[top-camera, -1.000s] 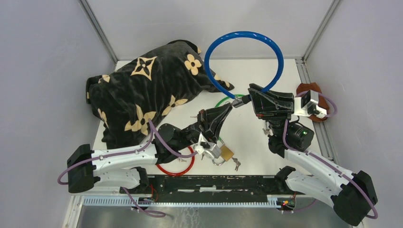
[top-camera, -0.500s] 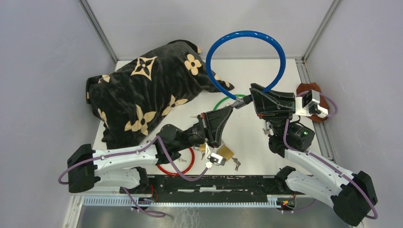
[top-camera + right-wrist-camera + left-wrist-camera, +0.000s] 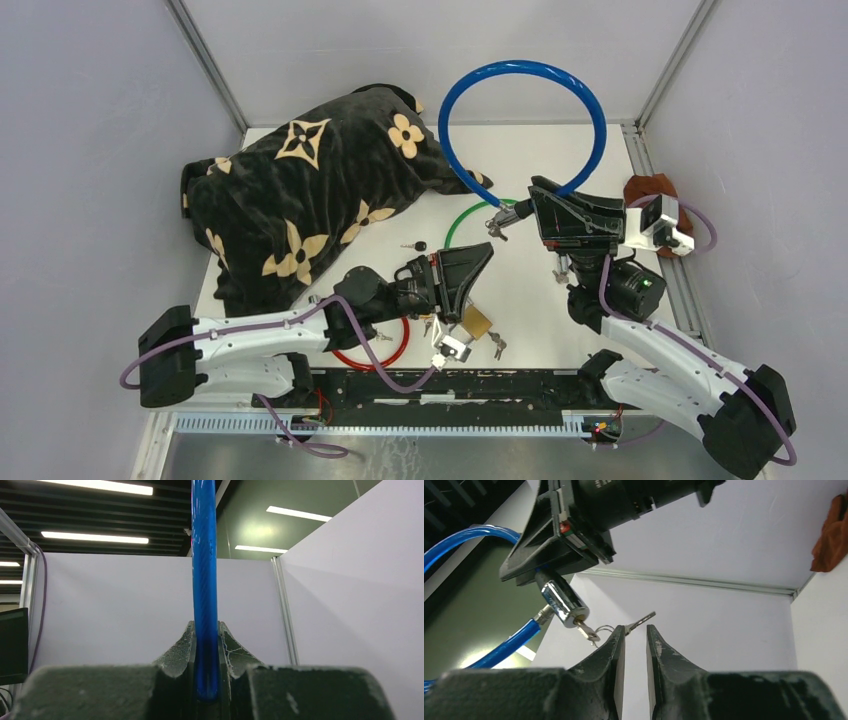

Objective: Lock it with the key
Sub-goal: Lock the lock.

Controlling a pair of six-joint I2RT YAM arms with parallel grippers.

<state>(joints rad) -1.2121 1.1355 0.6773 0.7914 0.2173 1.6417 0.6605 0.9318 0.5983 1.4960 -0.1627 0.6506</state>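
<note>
My right gripper (image 3: 533,208) is shut on the blue cable lock (image 3: 520,70) and holds its loop upright above the table. The cable (image 3: 205,580) runs up between the fingers in the right wrist view. The chrome lock cylinder (image 3: 561,602) hangs under the right gripper with a key (image 3: 585,630) in its keyhole. A ring and a second key (image 3: 640,622) dangle from it. My left gripper (image 3: 635,630) is slightly open and empty, just short of the dangling key. In the top view it (image 3: 484,252) sits below and left of the cylinder (image 3: 497,222).
A black blanket with beige flowers (image 3: 300,190) covers the back left. A green ring (image 3: 470,215), a red ring (image 3: 375,350), a brass padlock (image 3: 474,322), loose keys (image 3: 497,345) and a small black key (image 3: 418,246) lie on the table. A brown cloth (image 3: 650,190) lies at the right edge.
My left gripper was at the key in the cylinder, and has drawn back toward the near side, apart from it. The right gripper with the cable has shifted slightly right.
</note>
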